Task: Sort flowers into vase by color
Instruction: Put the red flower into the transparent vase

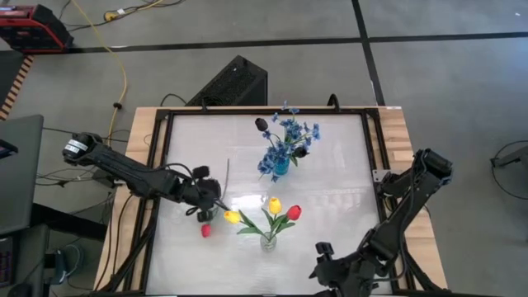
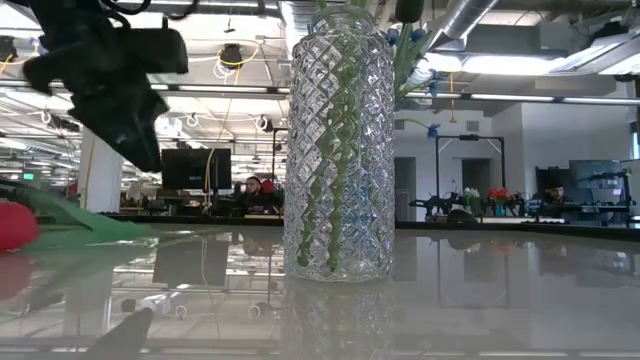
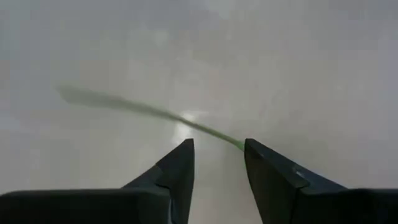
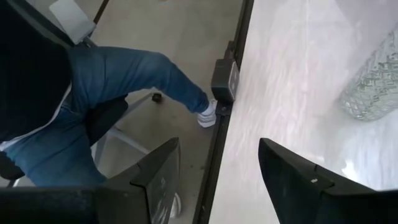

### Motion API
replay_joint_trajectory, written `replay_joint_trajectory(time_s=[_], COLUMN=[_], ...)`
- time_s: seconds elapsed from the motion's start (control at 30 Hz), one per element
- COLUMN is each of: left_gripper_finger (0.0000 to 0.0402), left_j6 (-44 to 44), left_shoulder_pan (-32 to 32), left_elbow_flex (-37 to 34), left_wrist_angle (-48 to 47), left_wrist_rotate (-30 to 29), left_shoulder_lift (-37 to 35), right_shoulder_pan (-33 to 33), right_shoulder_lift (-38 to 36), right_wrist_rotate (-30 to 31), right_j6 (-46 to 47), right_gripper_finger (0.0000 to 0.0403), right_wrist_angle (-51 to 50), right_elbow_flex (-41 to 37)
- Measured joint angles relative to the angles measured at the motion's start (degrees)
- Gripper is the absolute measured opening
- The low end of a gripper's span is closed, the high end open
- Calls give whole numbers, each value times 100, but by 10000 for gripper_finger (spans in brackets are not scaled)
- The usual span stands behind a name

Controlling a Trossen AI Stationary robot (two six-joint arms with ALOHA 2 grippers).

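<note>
a: where's the left gripper (image 1: 206,198)?

b: low over the white table (image 1: 346,165), just left of the clear vase (image 1: 269,241) with red and yellow tulips (image 1: 280,213). its fingers (image 3: 177,171) are parted, a thin green stem (image 3: 205,129) lying on the table below them, not clamped.

a: other flowers?

b: a red tulip head (image 1: 205,231) lies by that gripper (blue sprays (image 1: 285,144) sit in the far blue vase (image 1: 280,167)).

a: right gripper (image 4: 217,168)?

b: open, empty, at the table's near edge.
</note>
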Motion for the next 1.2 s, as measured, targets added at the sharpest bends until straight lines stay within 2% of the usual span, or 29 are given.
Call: replay_joint_trajectory(time_s=[0.1,0.2,0.3,0.4,0.6,0.73,0.87,1.2], left_gripper_finger=[141,146,146,142,136,135,135,135], left_j6=[2247,4420,5696,6328,7243,7863,8302,9179], left_shoulder_pan=[0,2,26,52,46,46,-19,-248], left_elbow_flex=[0,-116,-255,-305,-310,-310,-264,179], left_wrist_angle=[-25,-13,-33,32,628,655,662,646], left_wrist_rotate=[-362,-410,-667,-980,-921,-1031,-1462,-1529], left_shoulder_lift=[-1,-1,2,2,173,763,1369,2324], right_shoulder_pan=[-26,-26,-24,-25,-193,-327,-372,-425], right_shoulder_lift=[0,-2,-2,-2,-2,-2,-2,-2], right_wrist_rotate=[0,1,2,2,0,0,0,-5], right_j6=[0,0,2,2,0,2,2,2], right_gripper_finger=[243,243,243,243,243,243,243,243], right_wrist_angle=[-18,-18,-18,-18,-18,-8,13,23], right_elbow_flex=[0,0,0,0,0,3,4,4])
